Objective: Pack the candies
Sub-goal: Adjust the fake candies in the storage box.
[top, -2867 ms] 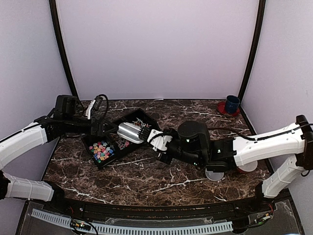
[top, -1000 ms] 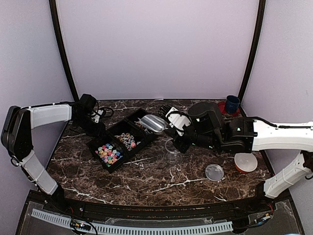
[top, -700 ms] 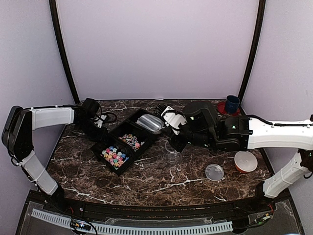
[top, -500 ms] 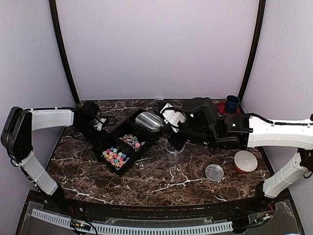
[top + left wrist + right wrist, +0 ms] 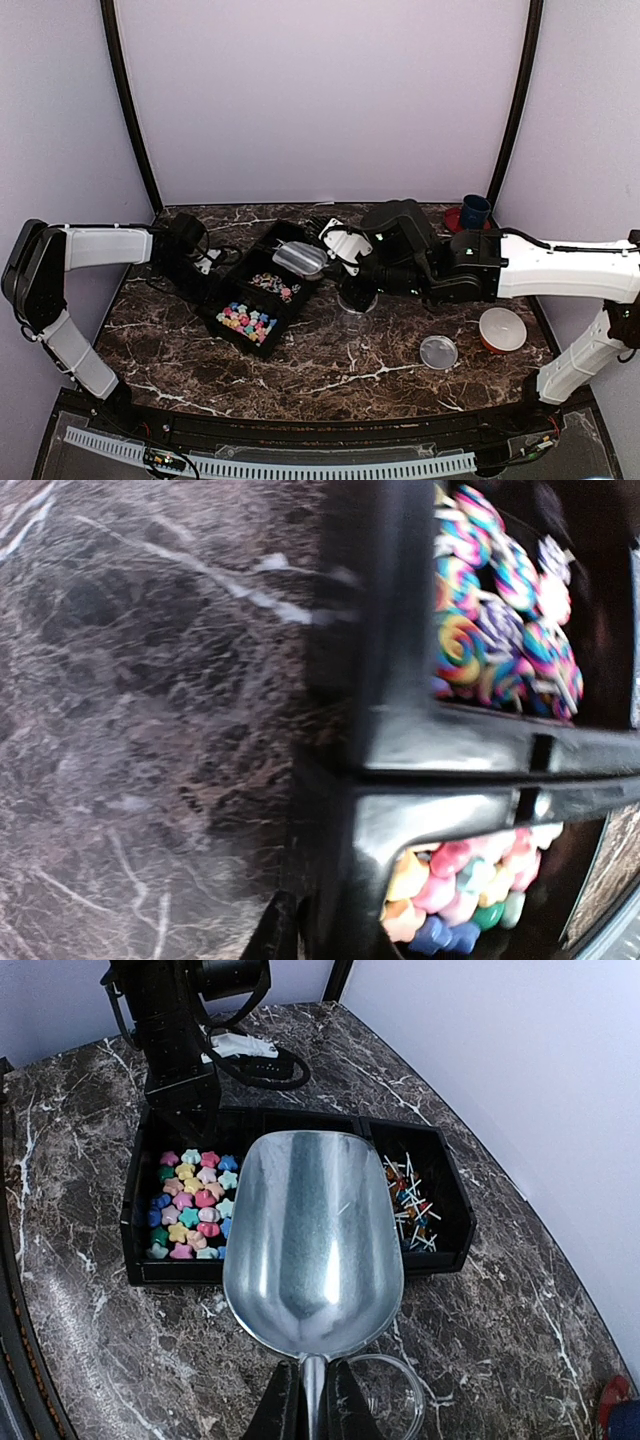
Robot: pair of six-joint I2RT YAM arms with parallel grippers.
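As they lie in the top view, the candies (image 5: 250, 322) sit sorted in the black tray (image 5: 137, 1260), left of the table's centre. Pastel stars (image 5: 190, 1205) fill the end nearest the arm bases, swirled pieces (image 5: 500, 620) the middle, and stick pieces (image 5: 410, 1202) the far end.

The metal scoop (image 5: 312, 1240) hangs above the middle compartment, bowl up. The right gripper (image 5: 312, 1405) is clamped tight on its thin handle.

The left gripper (image 5: 203, 268) is at the tray's outer wall. Its wrist view is filled by that wall, but whether the fingers pinch it cannot be told.

A clear jar (image 5: 355, 300) stands just beside the tray, under the right wrist. A round lid (image 5: 438, 352) lies flat on the marble table (image 5: 330, 385), with an orange bowl (image 5: 502, 328) near it.
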